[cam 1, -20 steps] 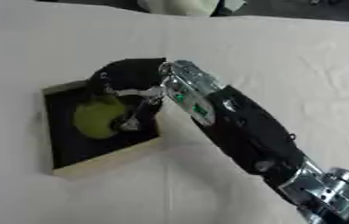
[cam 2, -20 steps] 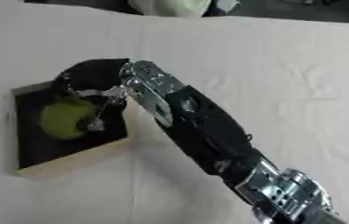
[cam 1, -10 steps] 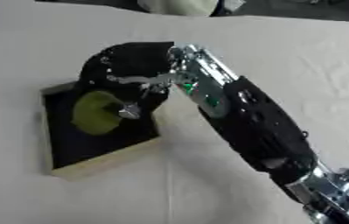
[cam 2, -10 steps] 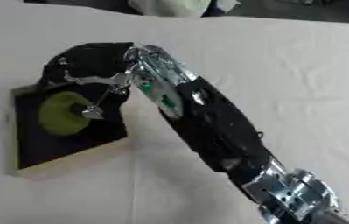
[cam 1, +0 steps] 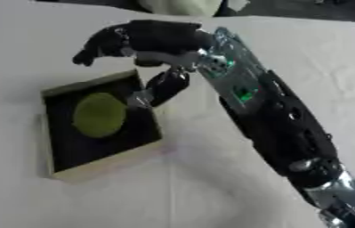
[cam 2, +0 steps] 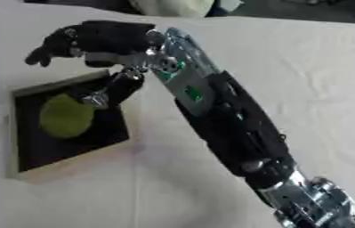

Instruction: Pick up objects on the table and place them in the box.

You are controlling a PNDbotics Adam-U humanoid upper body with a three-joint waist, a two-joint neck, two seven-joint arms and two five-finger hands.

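A yellow-green round object (cam 1: 99,114) lies inside the shallow box (cam 1: 63,165), which has a black inside and a pale wooden rim. My right hand (cam 1: 145,39) hovers above the box's far edge, raised clear of the object. Its fingers are loosely spread and hold nothing, and its thumb (cam 1: 163,87) hangs down over the box's right rim. The black and silver right arm (cam 1: 270,120) runs in from the lower right corner. My left hand shows in neither view.
The box sits on a white cloth-covered table (cam 1: 211,187). A pale rounded thing (cam 1: 179,6) lies at the far edge of the table, beyond my hand.
My right hand has let go of the yellow-green object, which now lies in the box. The hand has opened and lifted up and away toward the far side.
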